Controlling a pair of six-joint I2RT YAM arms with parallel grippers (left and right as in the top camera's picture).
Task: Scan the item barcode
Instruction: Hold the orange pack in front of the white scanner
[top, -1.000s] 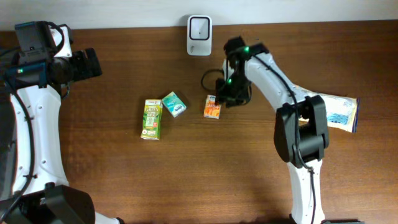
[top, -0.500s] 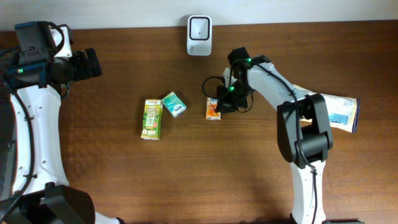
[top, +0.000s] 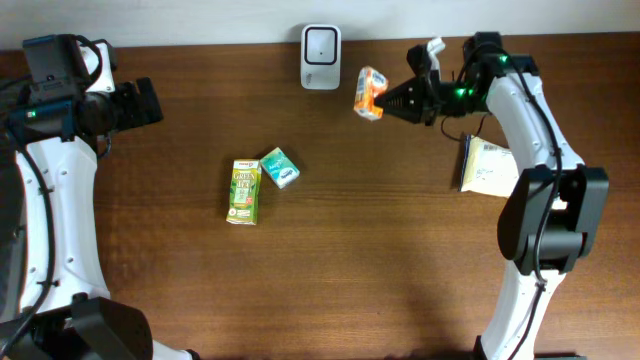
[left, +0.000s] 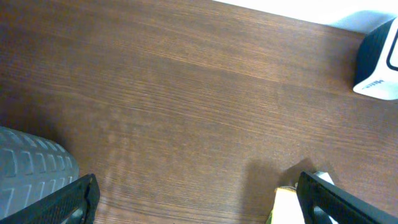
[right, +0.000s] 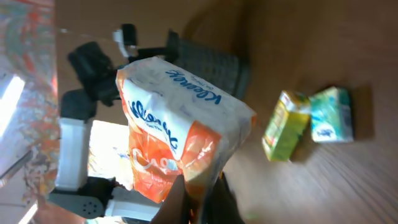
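Note:
The item is an orange and white tissue pack (top: 369, 93), held off the table just right of the white scanner (top: 321, 43) at the back edge. My right gripper (top: 392, 100) is shut on the pack's edge, which is pinched between its fingers. In the right wrist view the pack (right: 174, 143) fills the centre above the gripper (right: 199, 199); no barcode shows. My left gripper (top: 150, 100) stands open at the far left with nothing in it. In the left wrist view that gripper (left: 202, 205) spans bare wood, and the scanner (left: 379, 62) shows at the right edge.
A green juice box (top: 243, 191) and a teal pack (top: 280, 167) lie side by side left of centre. A white and blue pouch (top: 487, 165) lies at the right, under the right arm. The same box (right: 286, 124) and teal pack (right: 331, 115) show in the right wrist view.
The right gripper shut on the orange pack, lifted it off the table and carried it back and right, beside the scanner. The left arm has not moved.

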